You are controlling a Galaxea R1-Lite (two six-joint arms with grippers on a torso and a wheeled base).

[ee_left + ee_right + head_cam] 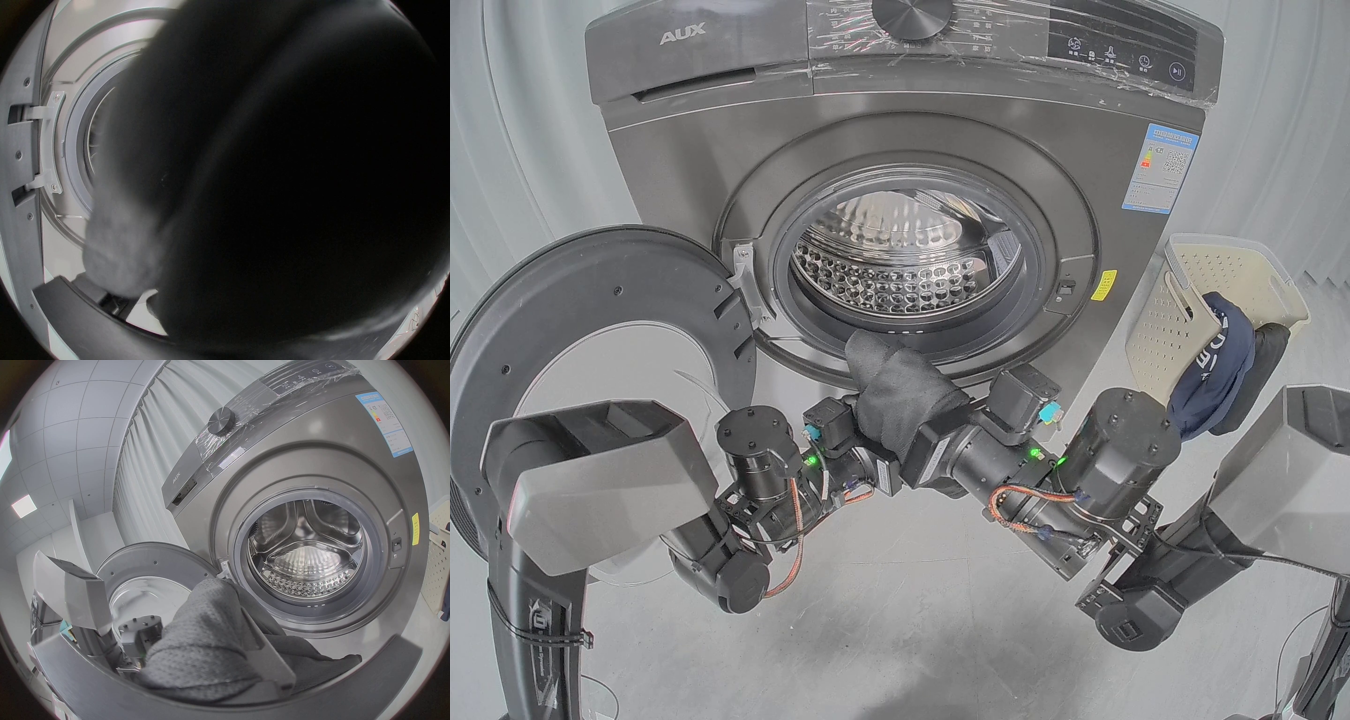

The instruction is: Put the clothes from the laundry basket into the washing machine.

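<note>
Clothes: one dark grey knit piece (900,394) is sitting bunched over both wrists, right at the lower lip (984,349) of the washing machine (684,141) opening, not inside the drum (891,262) yet. A navy piece (1214,370) and a black one (1267,361) are hanging over the laundry basket (1200,272) edge, beside the machine on our right. Left gripper (883,467) is buried under the cloth, so we can't tell whether it's clamped or released, and right gripper (255,664) is clamped on the cloth. Door (591,319) is hanging wide open on our left, and the drum is looking empty. We're reading this step as the left gripper taking hold of the cloth that the right one is holding. We're aiming to lift the bundle above the lip, carry it deep past the seal and only then let go, so no tail is draping over the lip and dragging back out. We're also watching the hinge side for snags.
</note>
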